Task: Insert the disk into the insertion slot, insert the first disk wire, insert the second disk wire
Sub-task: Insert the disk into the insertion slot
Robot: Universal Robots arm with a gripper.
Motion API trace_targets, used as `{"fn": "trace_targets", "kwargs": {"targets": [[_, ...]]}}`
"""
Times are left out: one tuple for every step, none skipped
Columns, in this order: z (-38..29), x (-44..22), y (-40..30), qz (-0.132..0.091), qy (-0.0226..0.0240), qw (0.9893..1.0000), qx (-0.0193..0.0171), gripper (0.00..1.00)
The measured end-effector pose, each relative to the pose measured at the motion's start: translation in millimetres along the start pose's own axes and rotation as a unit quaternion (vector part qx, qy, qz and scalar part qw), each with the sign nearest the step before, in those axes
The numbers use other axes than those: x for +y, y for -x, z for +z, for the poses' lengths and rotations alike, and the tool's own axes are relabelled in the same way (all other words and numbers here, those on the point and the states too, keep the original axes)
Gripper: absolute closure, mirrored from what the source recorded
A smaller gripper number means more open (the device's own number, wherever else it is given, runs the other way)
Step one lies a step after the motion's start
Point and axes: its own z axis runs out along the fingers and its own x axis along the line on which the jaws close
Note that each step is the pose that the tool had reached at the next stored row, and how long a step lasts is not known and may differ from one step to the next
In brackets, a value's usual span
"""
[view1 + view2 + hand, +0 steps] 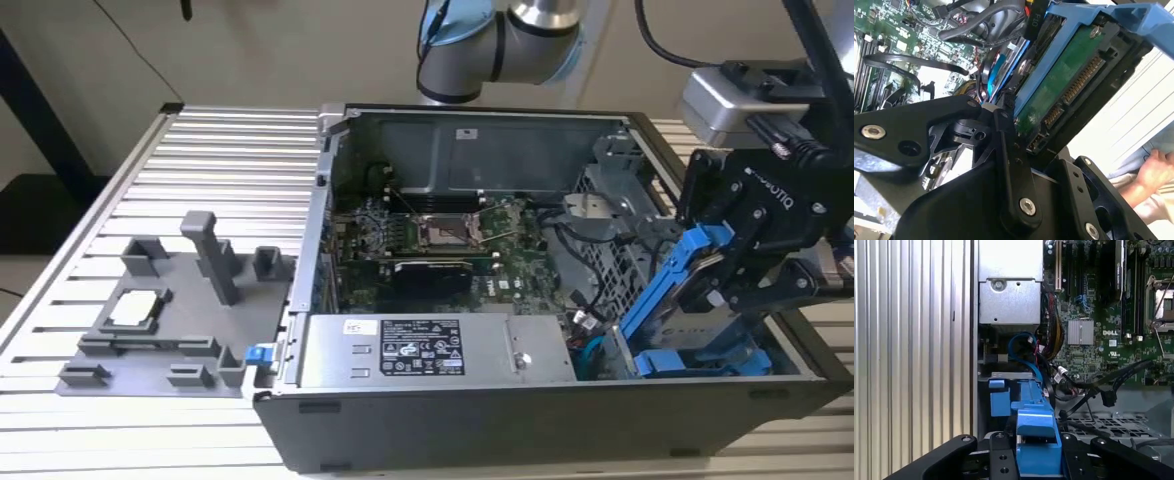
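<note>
My gripper [731, 262] is clamped on the disk [687, 285], which hangs tilted at the near corner of the computer case [467, 420] on the exterior view's right. Its lower end is just over the insertion slot [694, 360]. To seat it cleanly I'd square the blue frame to the slot's rails, avoid the loose cables [1108, 398], and slide it in without twisting.
</note>
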Motion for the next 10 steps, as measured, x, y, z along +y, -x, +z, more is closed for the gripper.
{"fn": "trace_targets", "kwargs": {"targets": [[1.9,-0.1,0.2,0.0,0.0,1.0,0.0,0.67],[3.8,-0.2,0.4,0.0,0.0,1.0,0.0,0.67],[5.7,-0.2,0.5,0.0,0.0,1.0,0.0,0.67],[7.3,-0.3,0.6,0.0,0.0,1.0,0.0,0.67],[8.8,-0.3,0.7,0.0,0.0,1.0,-0.0001,0.67],[9.5,-0.3,0.7,0.0,-0.0006,1.0,0.0,0.67],[9.6,-0.3,0.7,0.0,-0.0014,1.0,0.0,0.67],[9.6,-0.3,0.7,0.0,-0.0016,1.0,0.0,0.67],[9.7,-0.3,0.7,0.0,-0.0016,1.0,0.0,0.67],[9.7,-0.3,0.7,0.0,-0.0017,1.0,0.0,0.67]]}}
